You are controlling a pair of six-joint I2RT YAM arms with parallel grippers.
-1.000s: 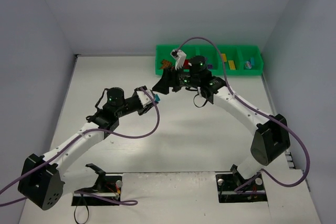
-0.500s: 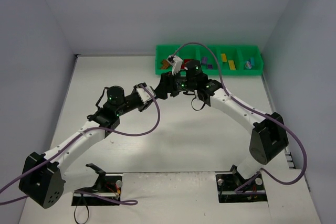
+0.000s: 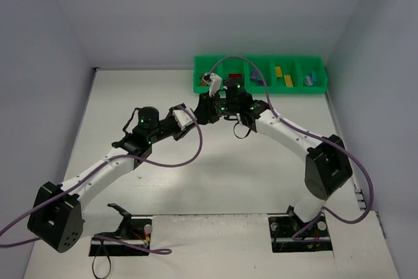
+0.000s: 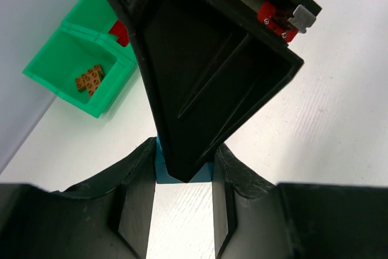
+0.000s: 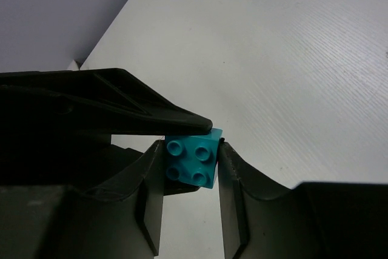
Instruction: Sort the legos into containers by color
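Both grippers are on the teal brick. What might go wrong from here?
1. The right gripper pinches the teal brick only near its tips; if the left gripper lets go now, the brick may slip out.
2. The two grippers overlap closely around the brick, so pulling apart askew might twist it loose.

The teal brick [image 5: 191,161] shows four round studs. The tray [image 3: 261,89] is bright green; at ten o'clock in the left wrist view, a brown studded brick [image 4: 89,79]. The table [image 3: 215,187] is white and finely streaked, the cable [image 3: 166,164] purple.
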